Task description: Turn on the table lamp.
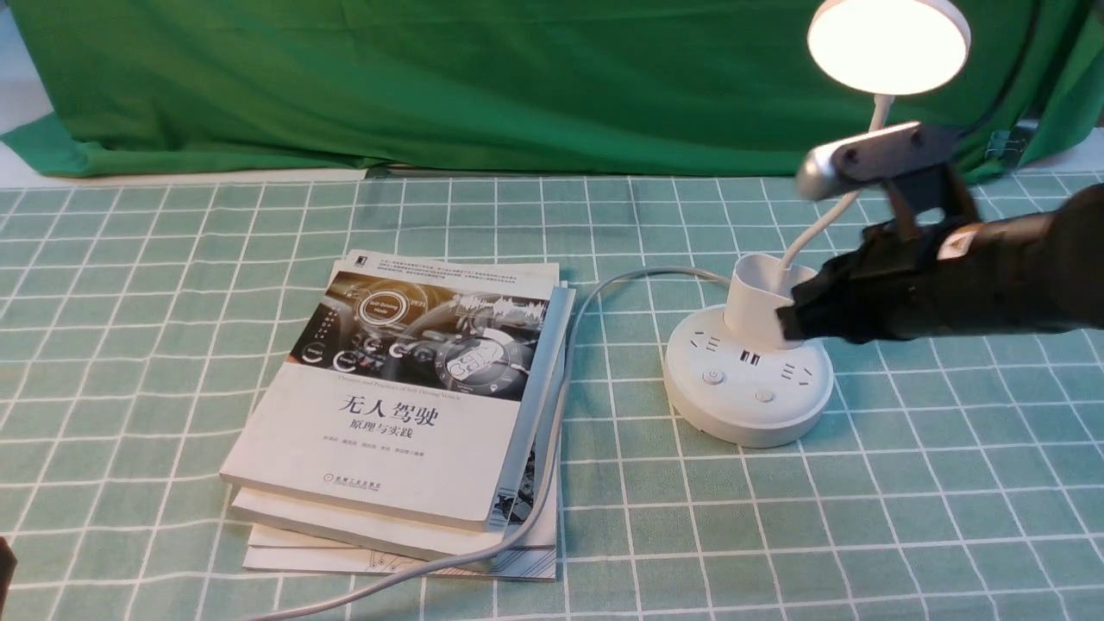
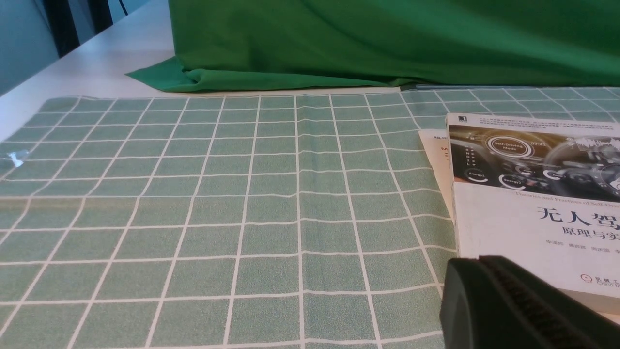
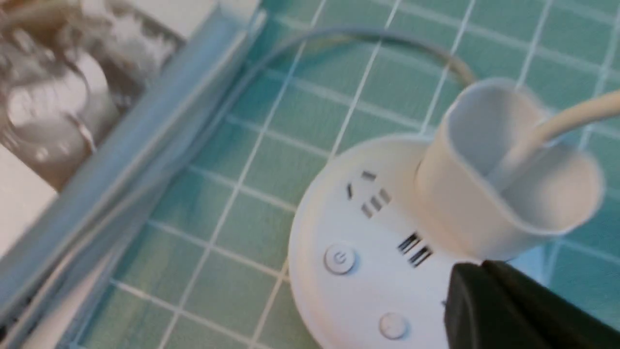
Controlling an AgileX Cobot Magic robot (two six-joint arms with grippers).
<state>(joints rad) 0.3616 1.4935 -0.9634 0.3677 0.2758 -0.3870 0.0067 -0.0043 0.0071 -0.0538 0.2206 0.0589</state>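
Note:
The white table lamp stands right of centre, and its round disc head is glowing. Its gooseneck rises from a cup-shaped holder on the round base. That base carries sockets, a power-symbol button and a plain button. My right gripper is shut with nothing in it. It hangs just above the base beside the holder, and its tip is above and apart from the plain button. My left gripper is shut and empty, low at the near left by the books.
A stack of books lies left of the lamp, and the lamp's grey cord runs along its right edge to the near table edge. A green cloth backdrop closes off the back. The table has a green checked cloth.

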